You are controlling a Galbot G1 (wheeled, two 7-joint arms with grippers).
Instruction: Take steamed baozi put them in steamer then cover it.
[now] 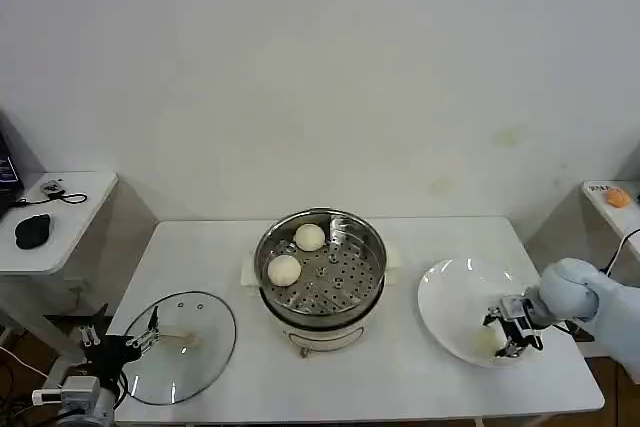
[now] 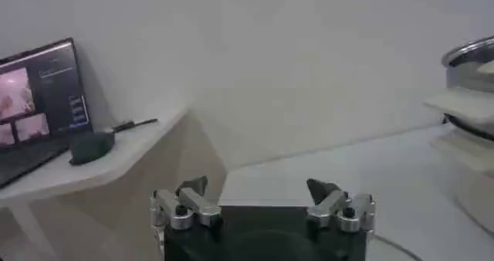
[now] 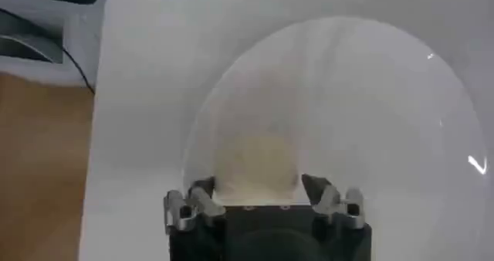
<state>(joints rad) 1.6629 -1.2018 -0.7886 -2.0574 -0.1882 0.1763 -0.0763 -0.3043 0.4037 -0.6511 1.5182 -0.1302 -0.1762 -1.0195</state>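
Your surface (image 1: 400, 237) is a white table set against a plain white wall. The steamer (image 1: 321, 278) stands at its middle, nearer the back edge than the front, with two baozi (image 1: 297, 253) inside on the perforated tray, both toward the tray's left side. The cover (image 1: 183, 346) lies flat by the front left corner, well apart from the steamer.

A white plate (image 1: 450, 297) sits toward the front right corner. Your right pincer (image 1: 513, 336) is down over the plate's front right part; in the right wrist view its fingers (image 3: 197, 197) stand on either side of a pale baozi (image 3: 258, 162) on the plate, and you cannot tell whether they press on it yet.

Your left pincer (image 1: 128, 341) hangs at the front left edge, just beside the cover's rim, its fingers (image 2: 193, 189) spread apart and holding nothing.

To the left of the surface, a higher white side table (image 1: 70, 222) carries a black mouse (image 1: 33, 230) and a laptop (image 2: 35, 108) with its screen lit. At the far right, another white shelf (image 1: 610, 202) holds a small orange thing (image 1: 618, 197).
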